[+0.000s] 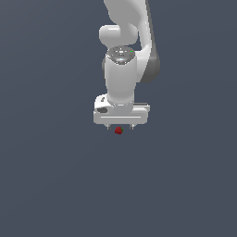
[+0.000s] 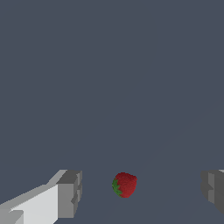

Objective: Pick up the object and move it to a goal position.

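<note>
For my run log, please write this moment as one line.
phase: pre-grasp | gripper: open, fingers either side of strawberry | contact: none visible | strawberry: not gripped

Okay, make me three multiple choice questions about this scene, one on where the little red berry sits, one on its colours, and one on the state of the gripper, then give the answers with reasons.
1. Where is the small dark-red berry-like object relative to the white gripper?
A. Between its two grey fingers
B. Far off to one side of it
C. On top of the arm

2. What colours does the object show?
A. Blue and white
B. Red with a green patch
C. All yellow

3. What state is the gripper in?
A. Shut on the object
B. Open, fingers apart
C. Out of view

Answers: 1 A, the wrist view shows it between the fingers. 2 B, red body with green at one end. 3 B, wide gaps separate both fingers from the berry.
</note>
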